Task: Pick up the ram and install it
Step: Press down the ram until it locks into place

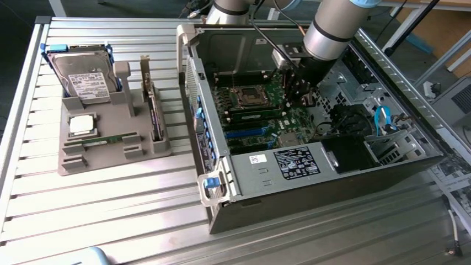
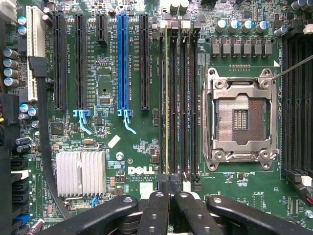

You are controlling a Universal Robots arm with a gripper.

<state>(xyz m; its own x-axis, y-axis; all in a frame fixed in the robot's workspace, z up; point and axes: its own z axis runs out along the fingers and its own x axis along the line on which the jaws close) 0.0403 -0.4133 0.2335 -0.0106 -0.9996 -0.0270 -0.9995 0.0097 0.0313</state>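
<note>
The install step looks in hand: the end effector [image 2: 169,188], fingers closed, presses on the ram [image 2: 168,98] standing in its motherboard [image 2: 105,93] slot beside the empty CPU socket [image 2: 239,120]; full seating needs firm, even downward pressure.

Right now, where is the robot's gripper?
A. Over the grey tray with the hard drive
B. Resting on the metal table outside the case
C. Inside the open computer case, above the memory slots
C: the exterior view shows the gripper reaching into the open computer case, and the wrist view shows it closed just over the memory slots beside the processor socket.
</note>
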